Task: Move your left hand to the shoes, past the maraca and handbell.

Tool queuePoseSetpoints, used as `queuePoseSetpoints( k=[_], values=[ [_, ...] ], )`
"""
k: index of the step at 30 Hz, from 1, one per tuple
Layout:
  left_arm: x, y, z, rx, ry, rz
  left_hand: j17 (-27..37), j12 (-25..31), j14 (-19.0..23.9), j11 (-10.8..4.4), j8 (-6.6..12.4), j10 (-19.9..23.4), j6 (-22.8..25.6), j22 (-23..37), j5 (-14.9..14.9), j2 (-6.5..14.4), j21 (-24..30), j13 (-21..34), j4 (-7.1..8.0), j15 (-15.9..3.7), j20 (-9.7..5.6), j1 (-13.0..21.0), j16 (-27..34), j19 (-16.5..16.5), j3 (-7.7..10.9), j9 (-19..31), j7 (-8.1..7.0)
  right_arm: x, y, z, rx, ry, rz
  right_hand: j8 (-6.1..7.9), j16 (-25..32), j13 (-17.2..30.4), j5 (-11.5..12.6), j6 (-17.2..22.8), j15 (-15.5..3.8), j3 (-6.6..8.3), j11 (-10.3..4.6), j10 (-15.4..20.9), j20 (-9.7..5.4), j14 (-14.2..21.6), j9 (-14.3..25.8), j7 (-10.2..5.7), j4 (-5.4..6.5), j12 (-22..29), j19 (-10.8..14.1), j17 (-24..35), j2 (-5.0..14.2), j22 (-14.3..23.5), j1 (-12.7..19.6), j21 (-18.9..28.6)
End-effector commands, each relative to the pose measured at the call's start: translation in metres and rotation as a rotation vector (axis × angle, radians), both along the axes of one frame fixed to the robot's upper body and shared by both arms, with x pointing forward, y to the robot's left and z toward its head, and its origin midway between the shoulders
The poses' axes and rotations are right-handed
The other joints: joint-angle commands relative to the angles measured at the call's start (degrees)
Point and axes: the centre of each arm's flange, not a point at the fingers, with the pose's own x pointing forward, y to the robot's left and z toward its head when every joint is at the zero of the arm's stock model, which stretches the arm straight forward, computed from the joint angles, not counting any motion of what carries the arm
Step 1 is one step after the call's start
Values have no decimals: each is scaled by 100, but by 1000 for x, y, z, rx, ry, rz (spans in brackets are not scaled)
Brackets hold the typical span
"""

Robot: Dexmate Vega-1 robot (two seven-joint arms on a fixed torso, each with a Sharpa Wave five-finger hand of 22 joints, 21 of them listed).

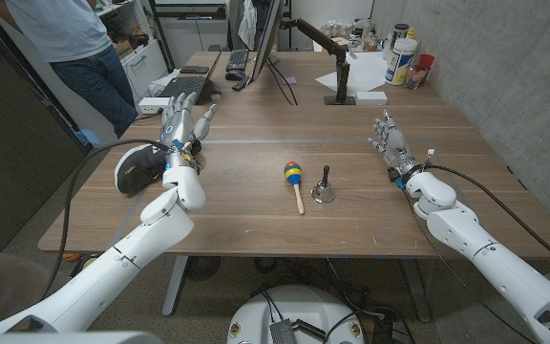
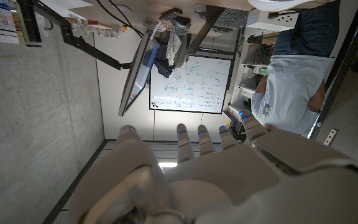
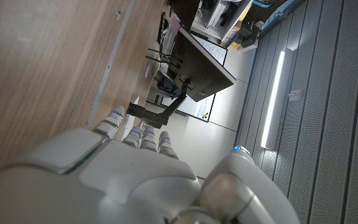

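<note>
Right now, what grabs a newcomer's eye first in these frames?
Mid-table, the bright maraca lies beside the upright handbell, alone on bare wood. At the table's left edge the left hand hangs open beside the dark shoes, while the right hand waits open on the far right.

In the head view, the shoes (image 1: 139,167) at centre left are partly covered by the left hand (image 1: 181,129) and its wrist, so that only a dark heel and a white sole edge are seen, and whether the hand touches them cannot be told. The person (image 1: 70,48) at upper left is cut off by the frame's top edge. The bottles (image 1: 402,57) at upper right are too small for their labels to be read.
</note>
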Motion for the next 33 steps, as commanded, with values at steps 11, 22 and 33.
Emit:
queuePoseSetpoints(
  k=[11,22,33],
  values=[
    [0,17,-2,41,24,72,18,27,-11,18,-23,21,72,30,-6,-3,15,27,-17,7,20,69,-5,48,28,24,5,-1,-5,-2,3,2,-2,57,34,16,15,-23,-12,7,16,-35,5,-58,30,20,-15,42,-51,33,64,21,28,17],
    [-2,23,-4,54,30,83,19,25,-11,1,-38,22,69,30,-8,-9,14,28,-25,-10,21,67,-5,58,35,24,9,-1,-5,-2,-2,1,0,56,36,16,13,-25,-8,4,18,-33,7,-60,30,14,-19,45,-53,33,71,21,31,19],
    [-1,34,-7,48,40,96,20,17,-16,-7,-49,11,67,30,-9,-14,12,29,-32,-14,21,66,-8,66,43,25,-5,-1,-4,0,-5,6,3,54,37,15,12,-29,-10,2,21,-37,9,-64,30,14,-23,44,-53,33,76,21,33,21]
  ],
)
